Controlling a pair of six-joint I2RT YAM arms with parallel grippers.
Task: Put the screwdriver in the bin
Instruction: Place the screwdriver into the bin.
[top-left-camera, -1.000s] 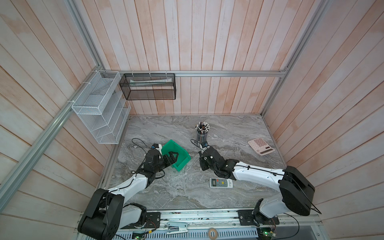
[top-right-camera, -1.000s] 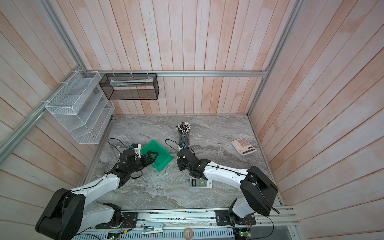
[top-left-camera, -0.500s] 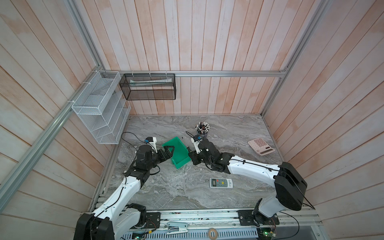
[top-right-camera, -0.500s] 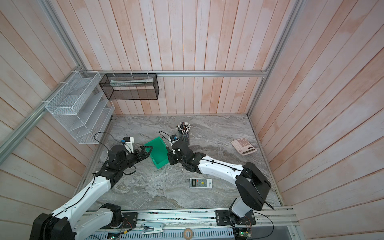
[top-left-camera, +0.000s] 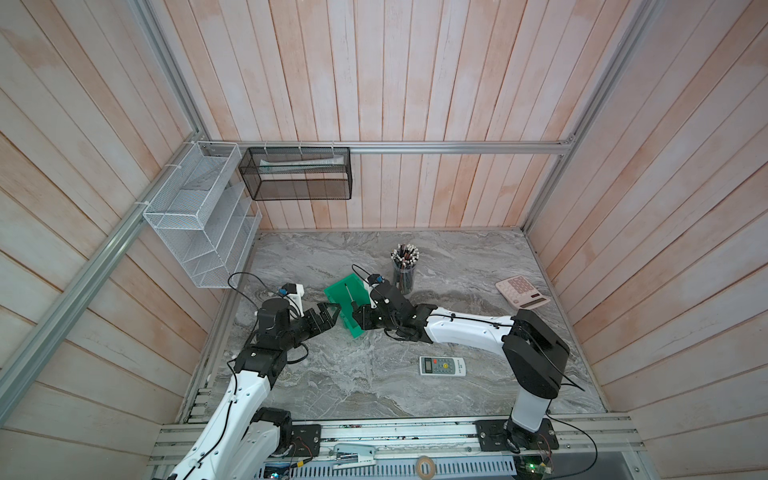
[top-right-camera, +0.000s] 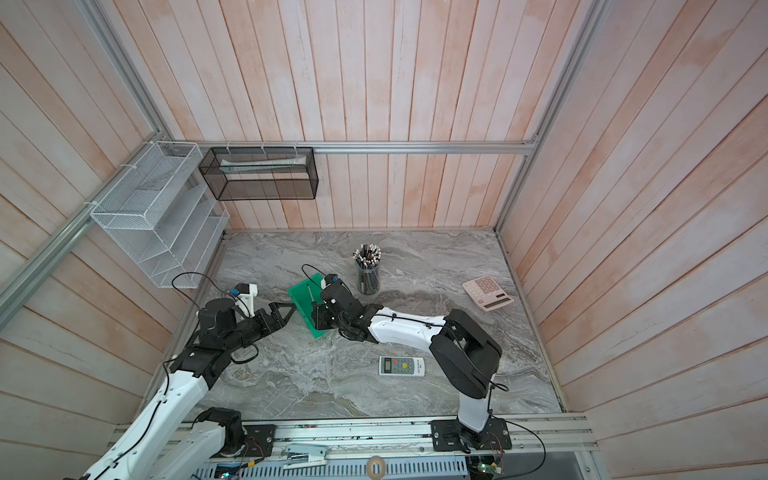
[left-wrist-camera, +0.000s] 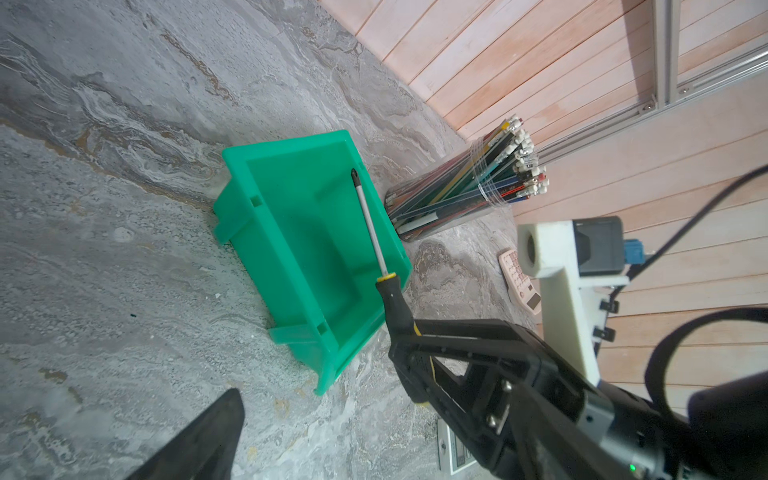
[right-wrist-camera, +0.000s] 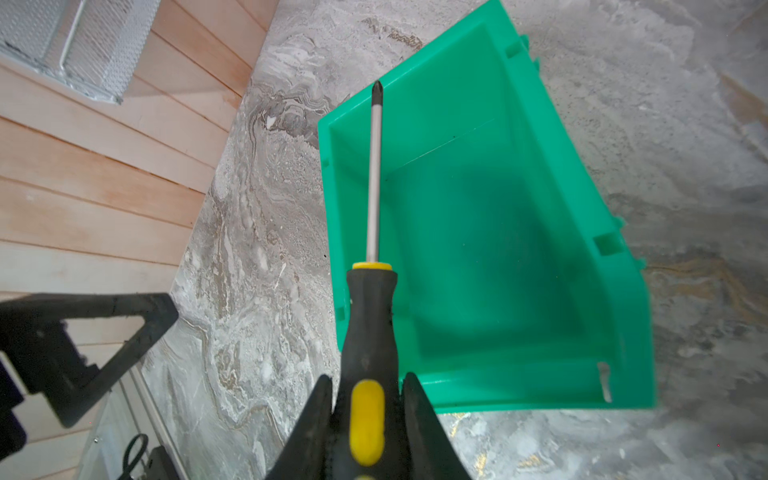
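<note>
The right jaws clamp the screwdriver (right-wrist-camera: 374, 199) by its black handle. Its shaft has swung left from beside the bin (right-wrist-camera: 490, 270) to over its interior. The left jaws, spread wide, have drawn back left, apart from the bin.

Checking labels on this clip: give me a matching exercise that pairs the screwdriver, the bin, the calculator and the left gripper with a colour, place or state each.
Things:
1. screwdriver
2. bin
3. calculator
4. left gripper

Descriptions:
A. open, holding nothing
B. pink, far from both grippers
C. clamped by its handle in the right gripper, shaft over the bin
D. green, nothing lying inside

Pairs: 1-C, 2-D, 3-B, 4-A
</note>
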